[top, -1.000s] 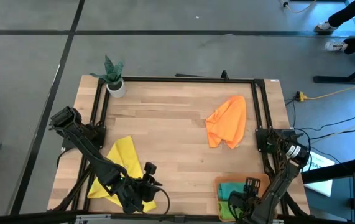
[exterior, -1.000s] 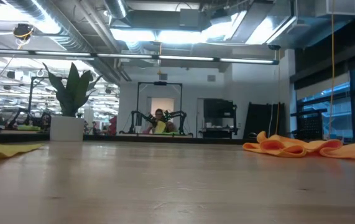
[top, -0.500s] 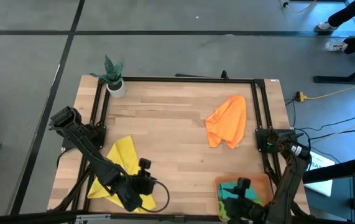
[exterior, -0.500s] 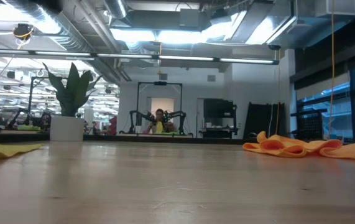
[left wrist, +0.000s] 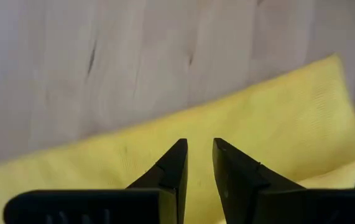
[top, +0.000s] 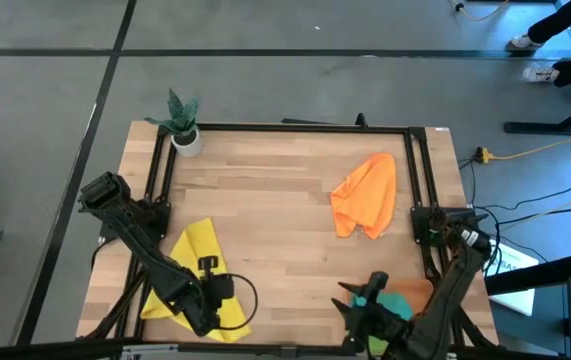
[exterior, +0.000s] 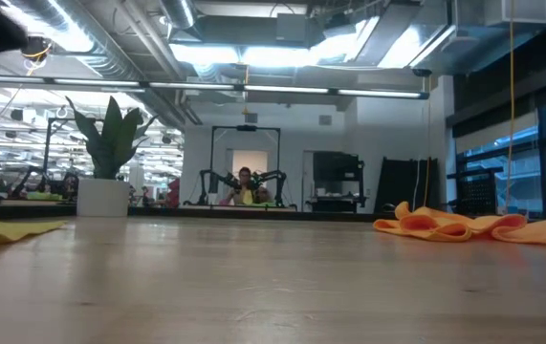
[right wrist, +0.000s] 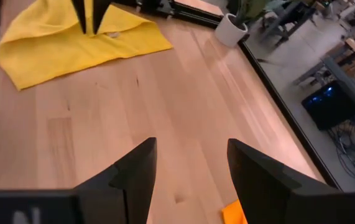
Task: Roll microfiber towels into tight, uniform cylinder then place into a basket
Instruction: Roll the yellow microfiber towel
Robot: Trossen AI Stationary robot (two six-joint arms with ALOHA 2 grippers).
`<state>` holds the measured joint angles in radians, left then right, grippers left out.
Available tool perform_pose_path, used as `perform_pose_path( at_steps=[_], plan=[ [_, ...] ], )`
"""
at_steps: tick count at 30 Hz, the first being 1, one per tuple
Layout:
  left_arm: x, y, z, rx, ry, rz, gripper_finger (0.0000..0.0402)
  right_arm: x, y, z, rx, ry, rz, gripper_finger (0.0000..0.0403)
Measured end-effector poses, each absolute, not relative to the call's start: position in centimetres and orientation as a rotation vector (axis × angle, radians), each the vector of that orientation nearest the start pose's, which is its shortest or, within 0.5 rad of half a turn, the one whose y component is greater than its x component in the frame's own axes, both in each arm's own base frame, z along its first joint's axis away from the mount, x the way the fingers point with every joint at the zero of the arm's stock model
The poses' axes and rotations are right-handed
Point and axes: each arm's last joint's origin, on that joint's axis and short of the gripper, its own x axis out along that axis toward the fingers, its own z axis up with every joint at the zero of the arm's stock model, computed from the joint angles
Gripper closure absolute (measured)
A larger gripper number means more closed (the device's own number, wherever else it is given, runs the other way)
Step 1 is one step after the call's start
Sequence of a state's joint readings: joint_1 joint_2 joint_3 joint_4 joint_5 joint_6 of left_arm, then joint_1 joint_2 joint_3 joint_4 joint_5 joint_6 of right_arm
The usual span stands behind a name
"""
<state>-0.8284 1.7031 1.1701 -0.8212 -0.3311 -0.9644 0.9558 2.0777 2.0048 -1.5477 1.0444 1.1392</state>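
From above, my left gripper (top: 205,288) hung over the yellow towel (top: 193,262) at the tabletop's (top: 265,200) near left edge, while my right gripper (top: 360,305) stood beside the teal towel (top: 393,303) in the basket (top: 417,290). An orange towel (top: 365,195) lay crumpled toward the far right. At table height, I saw that orange cloth on the right and a potted plant (exterior: 105,172) on the left. Past my left wrist, the jaws stood slightly parted over yellow cloth, gripping nothing. Past my right wrist, the jaws gaped wide and empty above bare wood.
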Motion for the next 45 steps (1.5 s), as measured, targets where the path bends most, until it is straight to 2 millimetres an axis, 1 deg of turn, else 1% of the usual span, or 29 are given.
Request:
perform_pose_path(
  at_steps=[2,7,14,20,25,29,33,37,40,45],
  plan=[
    [21.7,-22.6,19.3,-0.136,1.187,0.186,0.0335,25.2,30.3,29.3,-0.292,0.68,-0.491,0.0205],
    [21.3,-22.1,18.3,-0.163,1.201,0.236,0.0335,26.3,29.6,29.1,-0.28,0.776,-0.47,0.0205],
    [21.4,-21.5,17.0,-0.211,1.19,0.26,0.0335,28.2,29.3,28.8,-0.216,0.9,-0.362,0.0205],
    [21.5,-20.8,15.4,-0.267,1.213,0.222,0.0335,29.2,28.7,28.8,-0.237,0.916,-0.34,0.0205],
    [21.1,-19.8,13.7,-0.28,1.228,0.227,0.0335,29.7,28.2,28.8,-0.267,0.926,-0.336,0.0205],
    [21.4,-18.7,13.0,-0.279,1.212,0.223,0.0335,29.9,27.9,28.8,-0.286,0.932,-0.332,0.0205],
    [22.5,-17.4,12.6,-0.22,1.173,0.201,0.0335,30.1,27.7,28.8,-0.29,0.935,-0.336,0.0205],
    [24.3,-15.4,12.5,-0.108,1.101,0.189,0.0335,30.2,27.6,28.8,-0.307,0.939,-0.33,0.0205],
    [25.8,-13.4,12.5,-0.012,1.062,0.196,0.0335,30.2,27.6,28.8,-0.309,0.94,-0.329,0.0205],
    [28.3,-9.4,12.7,0.07,1.018,0.202,0.0335,30.2,27.6,28.8,-0.307,0.939,-0.329,0.0205]
  ],
)
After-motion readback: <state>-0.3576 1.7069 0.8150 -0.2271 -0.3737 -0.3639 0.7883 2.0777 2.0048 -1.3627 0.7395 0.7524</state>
